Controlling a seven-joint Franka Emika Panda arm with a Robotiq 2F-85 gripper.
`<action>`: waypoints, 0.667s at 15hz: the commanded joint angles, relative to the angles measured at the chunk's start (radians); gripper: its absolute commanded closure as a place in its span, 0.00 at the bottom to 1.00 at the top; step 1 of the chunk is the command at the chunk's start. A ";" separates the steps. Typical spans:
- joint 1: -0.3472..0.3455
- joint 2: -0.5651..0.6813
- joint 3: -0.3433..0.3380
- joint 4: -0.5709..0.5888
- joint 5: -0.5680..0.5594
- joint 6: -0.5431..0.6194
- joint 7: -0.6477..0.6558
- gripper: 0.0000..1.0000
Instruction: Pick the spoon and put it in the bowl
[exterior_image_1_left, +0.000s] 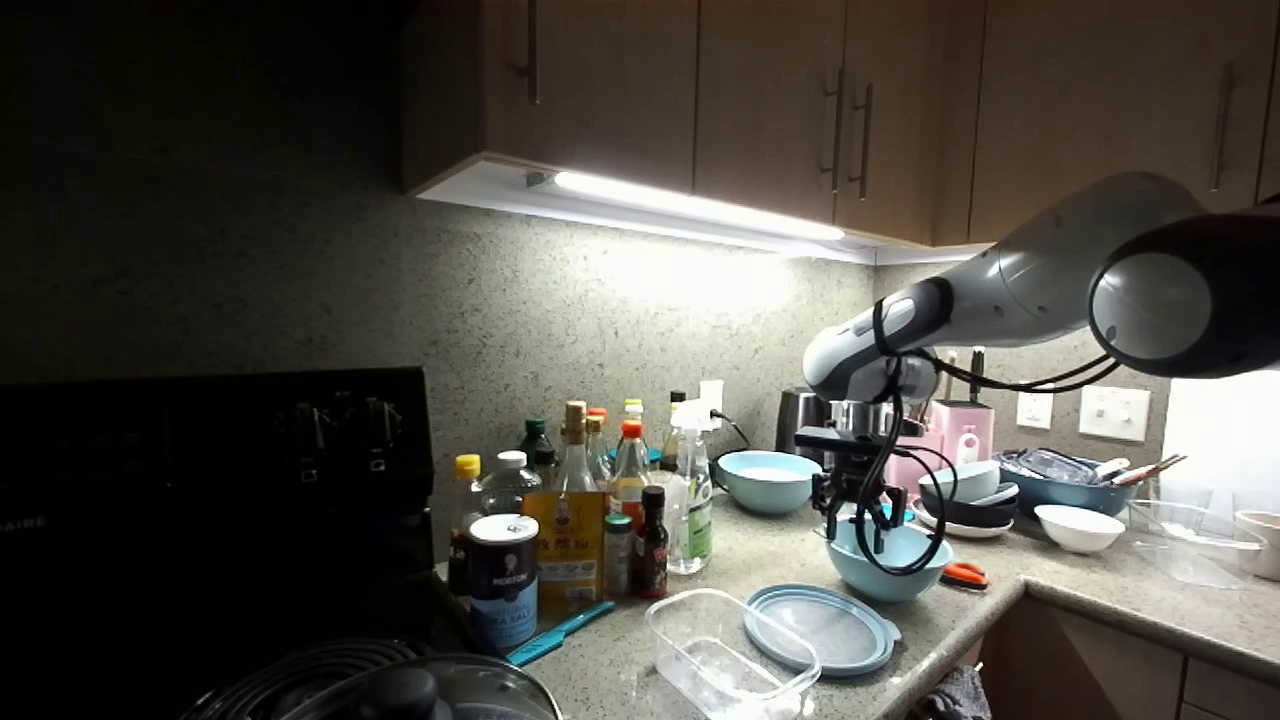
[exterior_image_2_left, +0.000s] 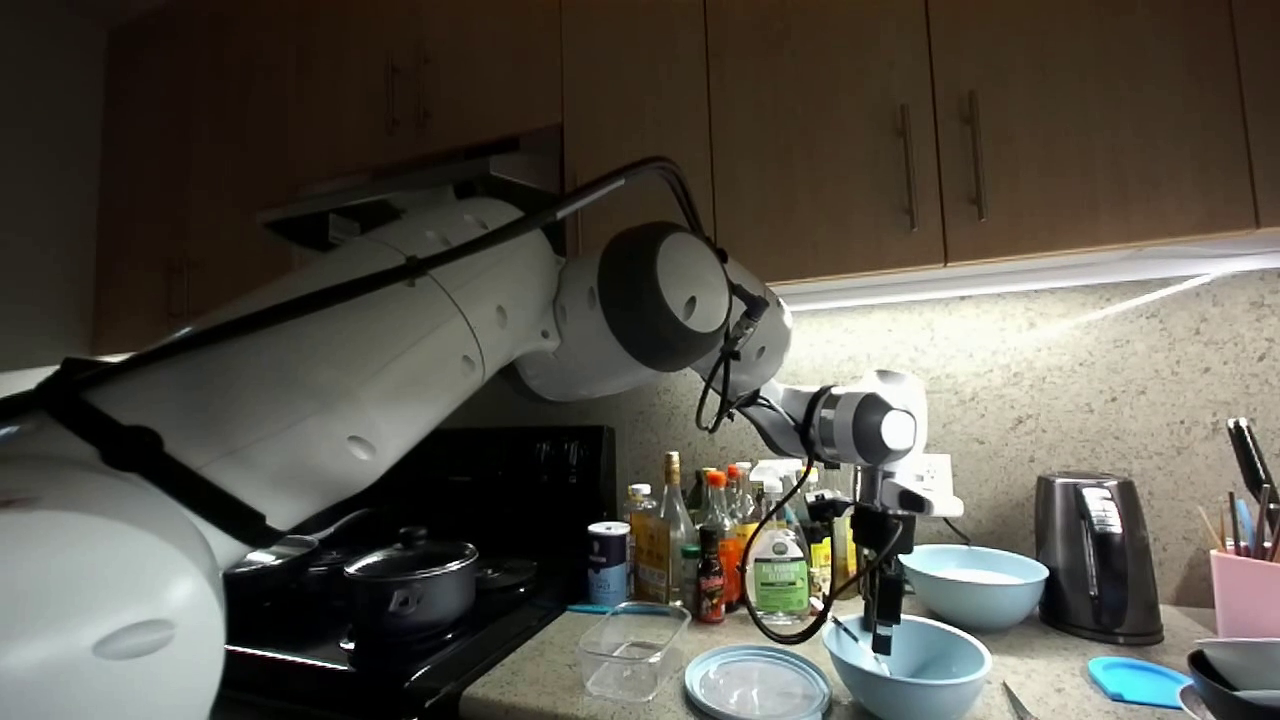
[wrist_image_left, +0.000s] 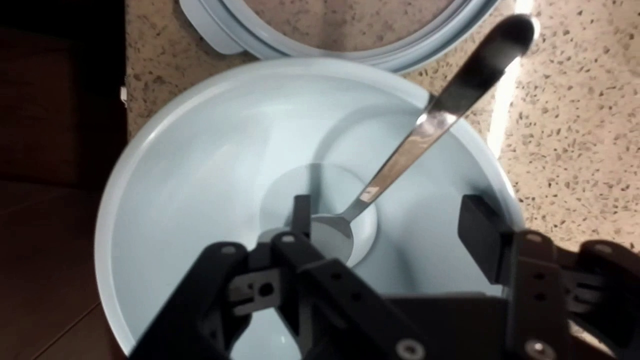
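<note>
1. Gripper (wrist_image_left: 391, 225) over the bowl (wrist_image_left: 190, 190), jaws wide apart, nothing held. Gap plainest in wrist view; whether the tips dip below the rim, cannot tell.
2. Spoon (wrist_image_left: 433, 125) inside the bowl. Wrist view shows it nearly full length: head down by the floor, partly hidden by one jaw, handle slanting out across the rim, away from the front edge of the counter (exterior_image_1_left: 1090, 574). In an exterior view the spoon (exterior_image_2_left: 860, 645) is only a thin streak.
3. Bowl stands near that front edge, close to the counter's inner corner; the corner shows in an exterior view.
4. Just beside the bowl: orange-handled item (exterior_image_1_left: 965, 574) in an exterior view, pointed metal end (exterior_image_2_left: 1018, 700) in an exterior view. One object or two, cannot tell.
5. Pale-blue lid (exterior_image_1_left: 820, 632) beside the bowl, towards the black stove (exterior_image_1_left: 200, 450); clear container (exterior_image_2_left: 620, 670) next along, nearer the counter's stove-side edge.
6. Deeper in: bottles (exterior_image_2_left: 715, 530), spray bottle (exterior_image_2_left: 780, 580), salt canister (exterior_image_1_left: 503, 590) by the stove-side edge.
7. Back edge, by the wall (exterior_image_2_left: 1000, 420): another blue bowl (exterior_image_1_left: 770, 490) in both exterior views; dark kettle (exterior_image_2_left: 1098, 565) shown whole in an exterior view.
8. Beyond the inner corner: blue basket (exterior_image_1_left: 1085, 503) of utensils, in an exterior view.
</note>
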 joint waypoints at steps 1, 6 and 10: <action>0.006 -0.068 -0.006 -0.054 -0.023 0.028 0.026 0.00; 0.031 -0.162 -0.046 -0.135 -0.025 0.134 0.023 0.00; 0.051 -0.261 -0.063 -0.259 -0.055 0.288 0.047 0.00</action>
